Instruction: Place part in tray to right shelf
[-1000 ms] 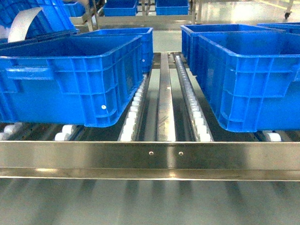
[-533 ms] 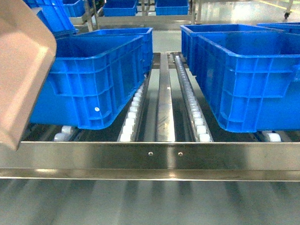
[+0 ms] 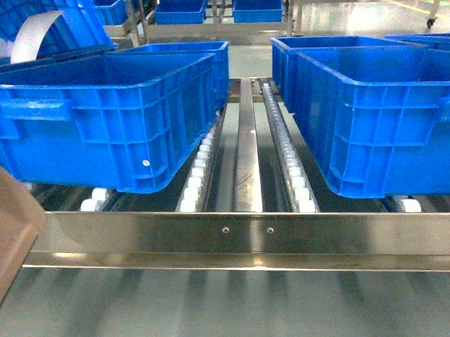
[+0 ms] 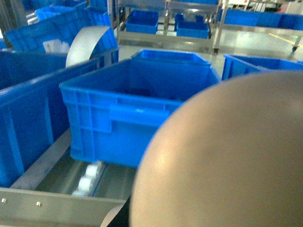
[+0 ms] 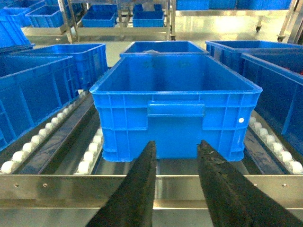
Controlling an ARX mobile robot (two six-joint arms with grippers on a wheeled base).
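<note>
The beige tray (image 3: 7, 230) pokes into the head view at the lower left edge, in the air in front of the steel shelf rail (image 3: 250, 234). In the left wrist view the tray (image 4: 227, 156) fills the right and lower part and hides my left gripper's fingers; it is carried right at that gripper. My right gripper (image 5: 176, 142) is open, its two black fingers apart with nothing between them, just before the shelf rail (image 5: 57, 187) and pointing at a blue crate (image 5: 175, 104). The part is out of view.
Big blue crates (image 3: 103, 114) (image 3: 380, 117) stand on the white rollers (image 3: 292, 173) left and right, with a steel lane (image 3: 246, 145) between them. More crates and racks stand behind. A further crate (image 4: 137, 104) faces the left wrist.
The tray barely showed in the head view a second ago, swept in large at the upper left, and has now dropped to the lower left edge. The left crate has shifted slightly; the right one looks unmoved.
</note>
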